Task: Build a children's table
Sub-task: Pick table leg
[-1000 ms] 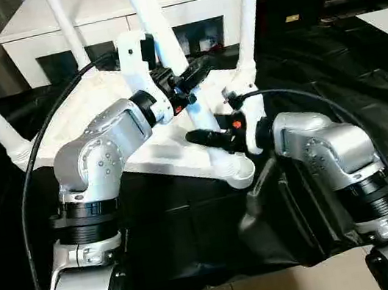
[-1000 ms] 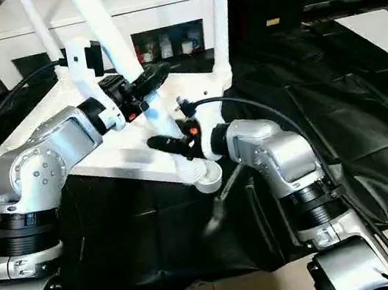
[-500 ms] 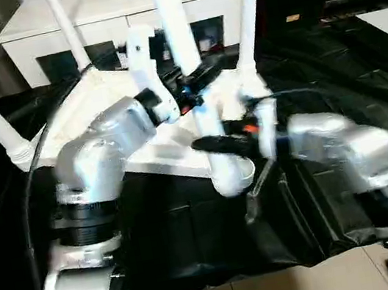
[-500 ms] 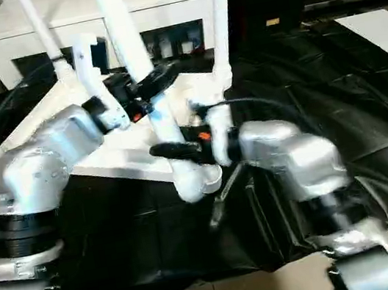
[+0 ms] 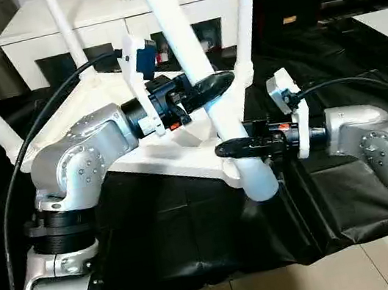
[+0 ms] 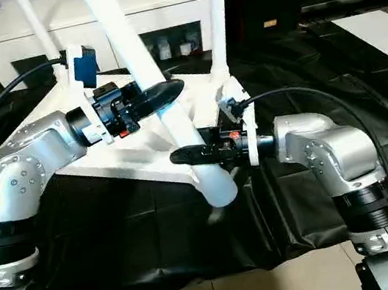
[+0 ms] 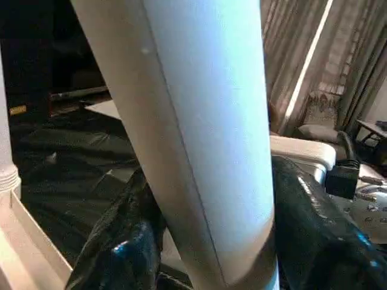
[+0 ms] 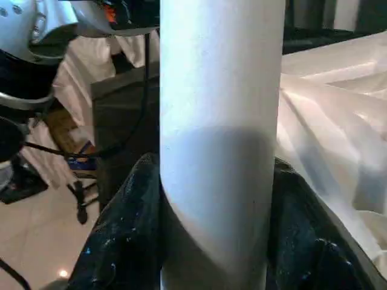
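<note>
Black sheeting carries the upturned top (image 5: pixel 110 110); left gripper (image 5: pixel 203 90) and right gripper (image 5: pixel 243 148) both clamp the near-corner leg (image 5: pixel 201 77), probably steadying it for seating.

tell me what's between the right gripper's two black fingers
A long round white table leg sits between the right gripper fingers, low on the leg near its socket, as the right wrist view shows.
</note>
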{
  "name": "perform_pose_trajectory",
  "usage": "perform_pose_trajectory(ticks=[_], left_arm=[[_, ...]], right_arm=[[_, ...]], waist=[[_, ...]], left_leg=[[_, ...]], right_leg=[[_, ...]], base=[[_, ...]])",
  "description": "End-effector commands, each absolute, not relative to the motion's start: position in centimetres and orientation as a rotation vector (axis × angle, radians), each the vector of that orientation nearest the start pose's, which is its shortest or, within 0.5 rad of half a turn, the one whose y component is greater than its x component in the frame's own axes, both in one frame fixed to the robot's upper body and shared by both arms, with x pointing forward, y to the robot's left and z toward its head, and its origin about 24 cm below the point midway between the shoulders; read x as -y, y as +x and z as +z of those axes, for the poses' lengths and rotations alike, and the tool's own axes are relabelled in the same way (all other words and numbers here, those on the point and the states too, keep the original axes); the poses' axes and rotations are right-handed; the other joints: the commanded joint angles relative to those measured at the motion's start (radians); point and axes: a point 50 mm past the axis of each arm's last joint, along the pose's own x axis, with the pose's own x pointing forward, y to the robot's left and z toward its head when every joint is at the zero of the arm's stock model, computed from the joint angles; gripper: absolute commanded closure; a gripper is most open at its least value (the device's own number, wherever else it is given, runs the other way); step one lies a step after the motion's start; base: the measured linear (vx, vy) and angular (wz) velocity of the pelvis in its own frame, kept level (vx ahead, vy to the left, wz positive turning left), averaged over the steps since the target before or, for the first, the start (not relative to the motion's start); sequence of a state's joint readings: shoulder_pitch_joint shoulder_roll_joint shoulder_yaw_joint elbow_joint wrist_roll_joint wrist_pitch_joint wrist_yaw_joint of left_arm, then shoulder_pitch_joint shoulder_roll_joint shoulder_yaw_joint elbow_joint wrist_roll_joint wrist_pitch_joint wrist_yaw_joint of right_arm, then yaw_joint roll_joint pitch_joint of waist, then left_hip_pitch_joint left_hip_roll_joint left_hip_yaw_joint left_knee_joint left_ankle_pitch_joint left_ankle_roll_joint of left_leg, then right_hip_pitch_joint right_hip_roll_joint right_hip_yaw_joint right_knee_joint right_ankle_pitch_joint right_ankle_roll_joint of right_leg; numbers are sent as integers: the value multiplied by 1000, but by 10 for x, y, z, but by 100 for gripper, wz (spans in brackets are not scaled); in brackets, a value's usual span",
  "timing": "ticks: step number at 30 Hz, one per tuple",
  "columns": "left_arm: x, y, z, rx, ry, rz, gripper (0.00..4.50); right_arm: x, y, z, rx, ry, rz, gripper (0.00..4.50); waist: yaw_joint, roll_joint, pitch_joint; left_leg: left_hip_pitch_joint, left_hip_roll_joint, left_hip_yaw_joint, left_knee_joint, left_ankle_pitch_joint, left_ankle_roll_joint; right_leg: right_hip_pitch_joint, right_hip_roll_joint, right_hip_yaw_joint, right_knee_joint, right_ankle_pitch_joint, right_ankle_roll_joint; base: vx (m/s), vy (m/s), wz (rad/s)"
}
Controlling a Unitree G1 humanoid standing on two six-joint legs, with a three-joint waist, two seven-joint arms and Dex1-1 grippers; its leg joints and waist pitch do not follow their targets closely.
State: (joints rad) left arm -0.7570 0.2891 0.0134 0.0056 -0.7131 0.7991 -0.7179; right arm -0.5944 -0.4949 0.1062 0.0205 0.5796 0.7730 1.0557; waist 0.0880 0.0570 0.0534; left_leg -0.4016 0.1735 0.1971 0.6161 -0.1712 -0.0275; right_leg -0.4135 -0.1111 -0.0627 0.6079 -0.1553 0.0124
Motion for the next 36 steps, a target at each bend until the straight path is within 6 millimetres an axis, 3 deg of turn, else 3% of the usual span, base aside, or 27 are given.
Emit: perform_pose_trajectory(ticks=[1,4,17,18,23,27,36], left_arm=[[-98,320,207,-52,-277,-1170,228],[-98,321,208,-52,-301,-1161,249],[-101,327,213,-38,-341,-1098,264],[-101,327,214,-35,-328,-1100,264],[-100,326,215,-31,-273,-1118,265],[-97,323,217,-36,-217,-1163,266],[-92,319,220,-50,-141,-1247,272]], right_arm=[[133,296,171,-204,99,1366,269],[133,296,171,-204,101,1370,270],[133,303,172,-165,75,1290,270],[132,303,172,-169,82,1290,214],[130,301,171,-190,87,1315,166],[129,303,160,-254,13,1293,154],[130,302,149,-353,-43,1324,154]], waist=[[0,-12,-73],[0,-13,-74],[0,-15,-75],[1,-15,-75],[1,-20,-74],[0,-19,-73],[-1,-19,-73]], left_leg=[[29,41,-25,-79,-269,-16],[29,41,-25,-79,-271,-18],[26,40,-24,-77,-251,-10],[27,41,-24,-78,-251,-11],[27,41,-24,-79,-250,-10],[28,42,-25,-80,-248,-17],[27,41,-23,-78,-246,-12]], right_leg=[[45,-32,31,-69,-304,-199],[44,-31,31,-70,-307,-197],[46,-31,30,-69,-295,-198],[45,-31,30,-70,-301,-195],[45,-32,31,-70,-315,-186],[43,-31,32,-70,-323,-175],[44,-32,33,-68,-301,-194]], base=[[0,0,0],[0,0,0],[0,0,0],[0,0,0],[0,0,0],[0,0,0],[0,0,0]])
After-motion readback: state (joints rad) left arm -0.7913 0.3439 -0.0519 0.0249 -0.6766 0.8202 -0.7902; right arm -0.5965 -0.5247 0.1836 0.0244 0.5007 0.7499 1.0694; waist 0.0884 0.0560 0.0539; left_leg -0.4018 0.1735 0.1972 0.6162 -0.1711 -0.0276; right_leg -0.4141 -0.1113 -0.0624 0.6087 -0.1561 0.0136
